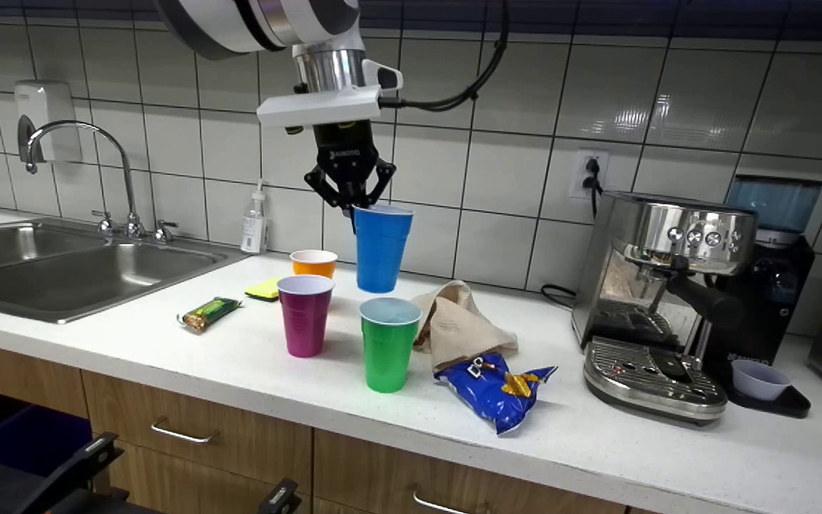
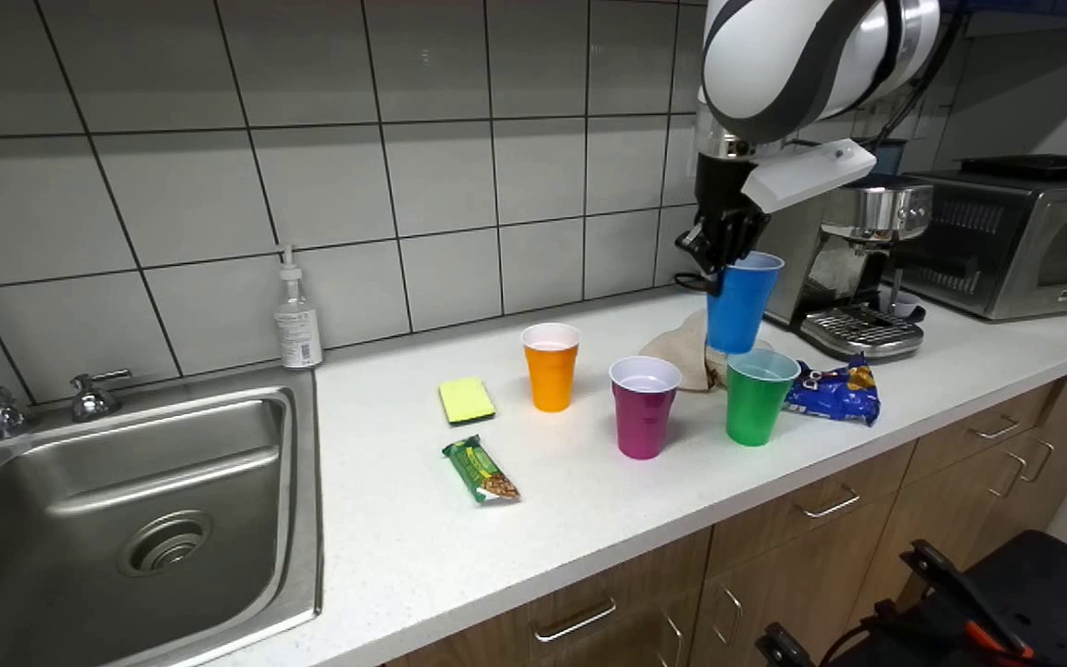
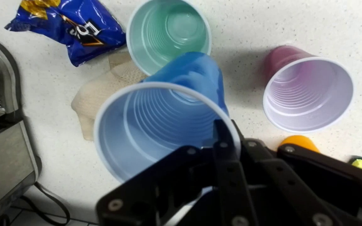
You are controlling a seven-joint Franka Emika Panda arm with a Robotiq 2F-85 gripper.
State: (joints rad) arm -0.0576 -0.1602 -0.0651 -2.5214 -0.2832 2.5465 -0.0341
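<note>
A tiled kitchen wall [image 1: 511, 171] rises behind a speckled white desk [image 1: 240, 364]. In an exterior view, a black Robotiq claw [image 1: 355, 210] pinches the rim of a blue plastic cup [image 1: 384, 250], which hangs near upright and clear of the desk in both exterior views. A green plastic cup [image 1: 389, 350] stands at six o'clock from it, a magenta plastic cup [image 1: 306, 318] toward eight, a beige cloth [image 1: 464, 325] and a blue foil snack bag [image 1: 493, 396] toward five, an espresso machine [image 1: 668, 235] toward three.

In an exterior view, an orange plastic cup [image 2: 551, 378] stands toward eight o'clock from the blue plastic cup, with a yellow sponge [image 2: 466, 400] and a green-wrapped snack bar [image 2: 482, 471] farther out that way. A pump bottle [image 2: 298, 324] stands at nine, by the corner of a steel sink [image 2: 307, 500]; a steel-cased oven [image 2: 1006, 250] sits toward three.

In the wrist view, the claw's fingers [image 3: 225, 157] straddle the blue plastic cup's rim between three and four o'clock, one inside, one outside. The green plastic cup appears at twelve, partly hidden by the blue plastic cup, the magenta plastic cup between two and three.
</note>
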